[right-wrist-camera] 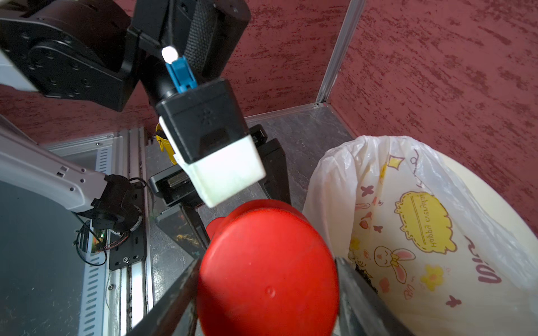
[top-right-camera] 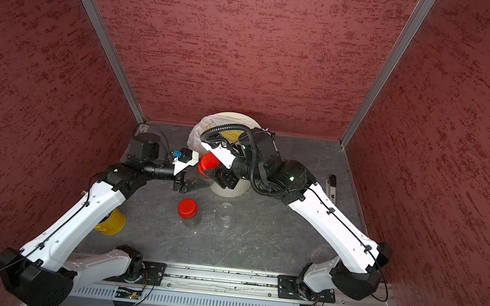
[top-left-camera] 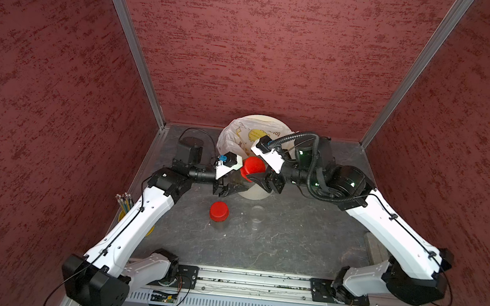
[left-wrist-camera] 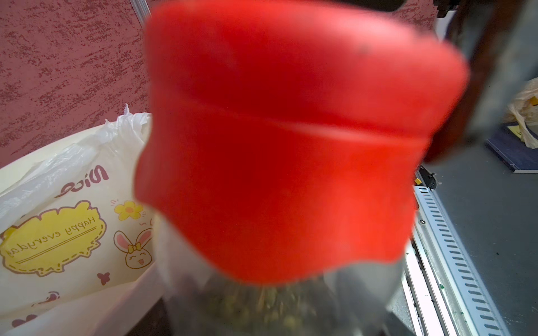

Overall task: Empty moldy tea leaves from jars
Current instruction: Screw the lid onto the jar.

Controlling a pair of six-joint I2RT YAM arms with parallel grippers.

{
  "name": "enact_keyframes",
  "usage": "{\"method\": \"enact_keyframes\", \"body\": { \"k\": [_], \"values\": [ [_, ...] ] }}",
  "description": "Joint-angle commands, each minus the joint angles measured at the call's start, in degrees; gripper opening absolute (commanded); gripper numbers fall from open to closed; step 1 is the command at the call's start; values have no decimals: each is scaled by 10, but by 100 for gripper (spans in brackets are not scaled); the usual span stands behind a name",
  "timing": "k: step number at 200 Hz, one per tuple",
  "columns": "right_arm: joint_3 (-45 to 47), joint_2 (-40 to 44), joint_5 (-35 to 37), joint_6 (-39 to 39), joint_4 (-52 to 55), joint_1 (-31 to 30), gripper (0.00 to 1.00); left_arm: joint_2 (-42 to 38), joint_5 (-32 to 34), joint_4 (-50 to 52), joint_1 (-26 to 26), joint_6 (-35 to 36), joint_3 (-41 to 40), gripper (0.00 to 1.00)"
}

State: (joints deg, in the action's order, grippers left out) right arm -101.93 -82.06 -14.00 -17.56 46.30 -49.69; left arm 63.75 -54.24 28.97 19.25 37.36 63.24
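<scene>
A clear jar (top-left-camera: 239, 181) of dark moldy tea leaves (left-wrist-camera: 262, 308) hangs tilted just in front of the bin. My left gripper (top-left-camera: 224, 190) is shut on the jar's body. Its red cap (top-left-camera: 253, 166) (top-right-camera: 208, 162) fills the left wrist view (left-wrist-camera: 291, 139). My right gripper (right-wrist-camera: 267, 291) is shut on this cap, one finger (right-wrist-camera: 174, 296) on each side. The cap sits on the jar's mouth. A second jar with a red cap (top-left-camera: 219, 214) (top-right-camera: 188, 209) stands on the table. Beside it stands an uncapped, empty-looking clear jar (top-left-camera: 257, 217) (top-right-camera: 226, 214).
The cream bin (top-left-camera: 259, 119) (right-wrist-camera: 477, 203) lined with a printed white bag (top-left-camera: 233, 137) (left-wrist-camera: 72, 203) stands at the back wall, behind both grippers. A yellow cup of pencils (top-left-camera: 123, 206) (top-right-camera: 113, 222) sits under the left arm. A dark stick-like item (top-right-camera: 332, 186) lies by the right wall.
</scene>
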Motion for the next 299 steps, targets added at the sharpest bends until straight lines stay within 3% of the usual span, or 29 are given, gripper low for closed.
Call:
{"method": "enact_keyframes", "body": {
  "k": [1,37,55,90,126,178,233,299],
  "values": [
    [-21,2,-52,-104,34,31,38,-4,-32,-2,-2,-9,16,62],
    [-53,-35,-76,-150,54,36,40,-3,-34,-1,-2,-10,17,62],
    [-54,-35,-77,-160,48,35,46,-4,-36,-1,-2,-11,17,62],
    [-37,-17,-83,-123,4,35,83,-4,-32,-2,-3,-11,17,62],
    [15,32,-54,-6,-72,32,99,-4,-28,-2,-4,-10,18,62],
    [36,58,23,134,-82,-22,99,-3,-26,-3,-6,-10,19,62],
    [44,39,182,212,-72,-65,99,-4,-25,-4,-7,-11,18,62],
    [58,33,189,223,-75,-69,98,-4,-25,-4,-7,-10,18,62]
  ]
}}
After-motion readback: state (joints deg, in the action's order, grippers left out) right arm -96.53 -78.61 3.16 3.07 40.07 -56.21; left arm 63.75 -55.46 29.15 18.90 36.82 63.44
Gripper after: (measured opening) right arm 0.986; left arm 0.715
